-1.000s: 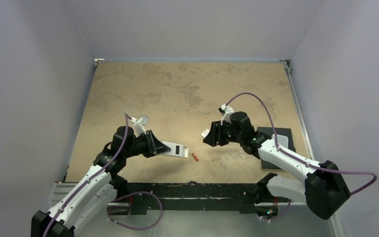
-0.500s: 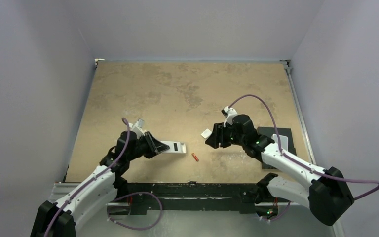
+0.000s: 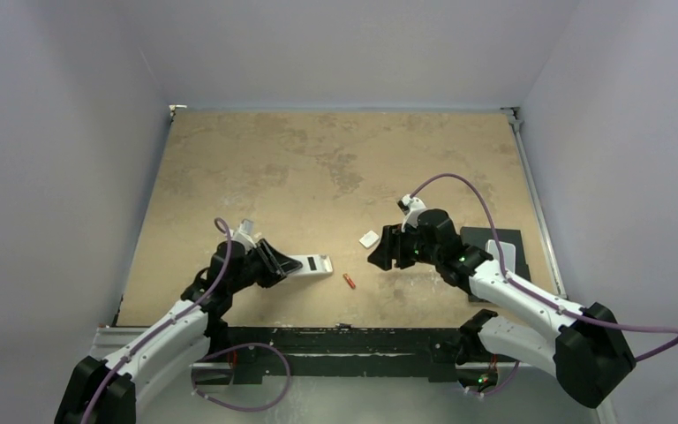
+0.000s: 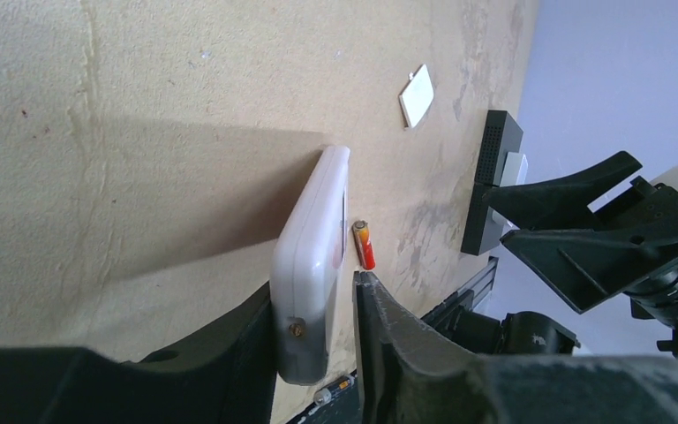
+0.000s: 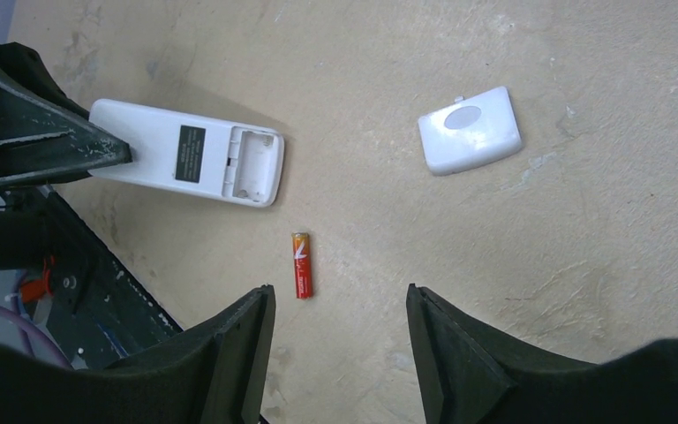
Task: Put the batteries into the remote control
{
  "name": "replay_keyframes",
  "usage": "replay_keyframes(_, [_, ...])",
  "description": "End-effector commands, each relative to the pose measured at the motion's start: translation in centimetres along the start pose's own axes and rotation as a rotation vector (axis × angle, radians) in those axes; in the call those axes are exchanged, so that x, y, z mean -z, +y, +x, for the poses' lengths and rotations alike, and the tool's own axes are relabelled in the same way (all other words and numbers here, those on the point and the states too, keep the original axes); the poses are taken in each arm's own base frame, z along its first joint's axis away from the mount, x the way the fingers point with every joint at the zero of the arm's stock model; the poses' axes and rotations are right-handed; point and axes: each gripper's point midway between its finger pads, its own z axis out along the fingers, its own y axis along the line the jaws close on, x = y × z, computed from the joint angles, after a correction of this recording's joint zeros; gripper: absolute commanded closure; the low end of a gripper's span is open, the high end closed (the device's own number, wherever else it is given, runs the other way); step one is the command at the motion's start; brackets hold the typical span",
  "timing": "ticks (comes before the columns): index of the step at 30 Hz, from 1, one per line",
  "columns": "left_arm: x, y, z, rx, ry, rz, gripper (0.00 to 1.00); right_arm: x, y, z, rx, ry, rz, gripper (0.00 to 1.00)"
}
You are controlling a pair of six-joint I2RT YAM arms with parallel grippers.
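Note:
The remote control (image 3: 313, 264) lies back up with its battery bay open and empty (image 5: 252, 168). It is edge-on in the left wrist view (image 4: 313, 256). My left gripper (image 3: 274, 262) (image 4: 314, 283) stands around its near end. One finger touches it and a narrow gap shows at the other. One red battery (image 3: 349, 281) (image 5: 301, 265) (image 4: 365, 245) lies on the table just right of the remote. My right gripper (image 3: 378, 256) (image 5: 340, 296) is open and empty, hovering over the table just beyond the battery.
A small white square plastic piece (image 3: 369, 238) (image 5: 470, 130) lies on the table beyond the battery. A black block with a pale grey piece on it (image 3: 494, 252) sits at the right. A small cylinder (image 4: 331, 389) lies by the black front rail (image 3: 344, 340).
My left arm has lowered and drawn back toward its base, and the remote has come down onto the table. My right gripper has shifted slightly nearer, still open.

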Motion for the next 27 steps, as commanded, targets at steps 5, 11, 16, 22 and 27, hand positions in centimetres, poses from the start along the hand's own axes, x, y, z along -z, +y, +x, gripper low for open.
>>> replay_keyframes(5, [0.3, 0.9, -0.1, 0.013, -0.019, -0.039, 0.6, -0.1, 1.2, -0.7, 0.007, -0.03, -0.063, 0.34])
replay_keyframes(11, [0.8, 2.3, 0.8, 0.018, 0.02, -0.103, 0.54, -0.2, 1.7, -0.5, 0.002, -0.005, -0.089, 0.34])
replay_keyframes(16, [1.3, 3.0, 1.6, 0.025, 0.051, -0.135, 0.52, -0.3, 1.8, -0.5, 0.04, 0.033, -0.092, 0.33])
replay_keyframes(22, [1.9, 3.2, 2.2, 0.012, 0.076, -0.154, 0.5, -0.5, 1.2, -0.8, 0.07, 0.048, -0.047, 0.33])
replay_keyframes(27, [2.2, 3.2, 3.0, 0.001, 0.111, -0.155, 0.5, -0.9, 1.3, -0.6, 0.081, 0.076, -0.055, 0.34])
